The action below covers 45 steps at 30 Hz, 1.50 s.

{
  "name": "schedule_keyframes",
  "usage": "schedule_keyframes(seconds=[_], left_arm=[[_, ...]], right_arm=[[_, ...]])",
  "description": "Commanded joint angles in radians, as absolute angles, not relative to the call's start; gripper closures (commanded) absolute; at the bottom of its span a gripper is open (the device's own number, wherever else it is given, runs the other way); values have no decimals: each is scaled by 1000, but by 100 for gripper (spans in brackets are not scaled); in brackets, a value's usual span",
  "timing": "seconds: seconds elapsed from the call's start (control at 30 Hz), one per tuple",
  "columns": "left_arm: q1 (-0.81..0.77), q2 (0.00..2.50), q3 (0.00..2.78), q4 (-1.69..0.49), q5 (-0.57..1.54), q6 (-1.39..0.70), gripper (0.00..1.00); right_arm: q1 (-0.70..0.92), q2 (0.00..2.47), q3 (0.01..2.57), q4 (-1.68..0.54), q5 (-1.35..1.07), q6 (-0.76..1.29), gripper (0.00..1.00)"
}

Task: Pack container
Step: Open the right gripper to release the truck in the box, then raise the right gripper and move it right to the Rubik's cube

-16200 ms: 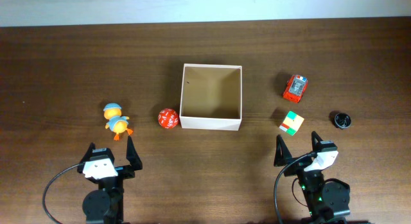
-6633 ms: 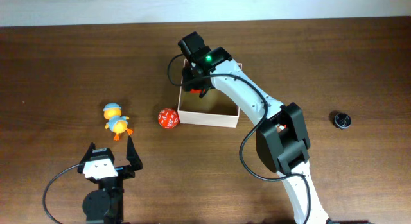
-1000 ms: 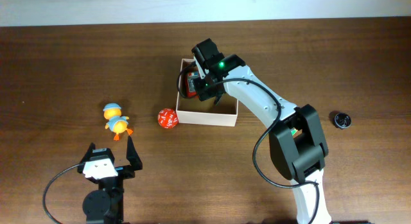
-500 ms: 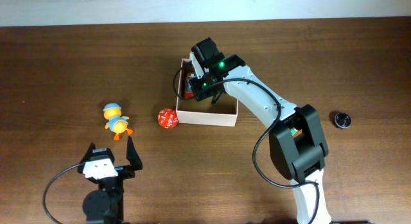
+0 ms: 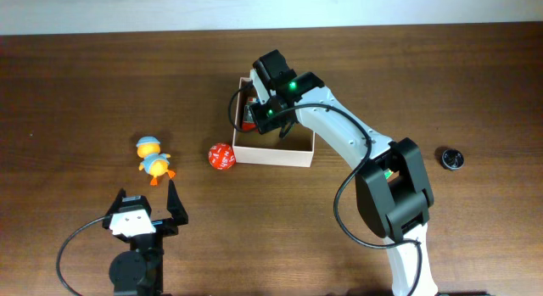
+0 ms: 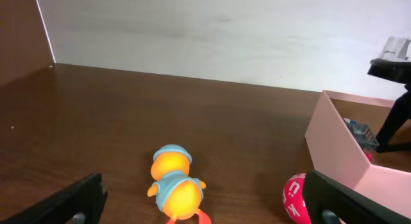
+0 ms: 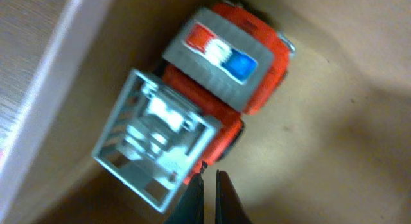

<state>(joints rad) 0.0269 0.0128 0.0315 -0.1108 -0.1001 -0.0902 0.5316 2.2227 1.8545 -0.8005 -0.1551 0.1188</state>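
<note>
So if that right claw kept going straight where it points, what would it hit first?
The right gripper would likely touch the red toy truck with a grey cage, or the tan floor of the white-walled cardboard box beside it; depth is unclear.

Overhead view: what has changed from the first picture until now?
The right gripper reached over the box. The red car moved from the table right of the box into its left side, released. The cube is gone from the table, unseen now. The duck, ball, cap and left gripper stayed.
</note>
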Motion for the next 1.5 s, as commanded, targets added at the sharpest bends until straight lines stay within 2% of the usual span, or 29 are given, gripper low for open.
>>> schedule_keyframes(seconds=[0.0,0.27,0.3,0.37,0.5,0.67,0.87,0.97,1.1,1.17,1.3,1.4,1.47], left_arm=[[32,7,25,-108,-83,-74,1],[32,7,25,-108,-83,-75,1],[32,7,25,-108,-83,-74,1],[32,7,25,-108,-83,-74,1],[32,7,25,-108,-83,-75,1],[32,7,25,-108,-83,-74,1],[32,7,25,-108,-83,-74,1],[32,7,25,-108,-83,-74,1],[32,7,25,-108,-83,-74,1],[32,7,25,-108,-83,-74,1],[32,7,25,-108,-83,-74,1],[32,7,25,-108,-83,-74,1],[32,7,25,-108,-83,-75,1]], right_arm=[[535,2217,1851,-836,-81,103,96],[535,2216,1852,-878,-66,88,95],[535,2216,1856,-883,-67,84,92],[534,2216,1876,-904,-62,81,77],[534,2216,1957,-986,-19,81,66],[534,2216,2104,-1114,47,59,59],[523,2216,2246,-1275,128,60,57],[500,2216,2275,-1337,144,147,57],[458,2216,2276,-1370,144,247,58],[439,2216,2276,-1377,142,276,62],[411,2207,2276,-1404,113,279,62],[389,2175,2276,-1441,114,278,61],[363,2143,2276,-1465,114,278,53]])
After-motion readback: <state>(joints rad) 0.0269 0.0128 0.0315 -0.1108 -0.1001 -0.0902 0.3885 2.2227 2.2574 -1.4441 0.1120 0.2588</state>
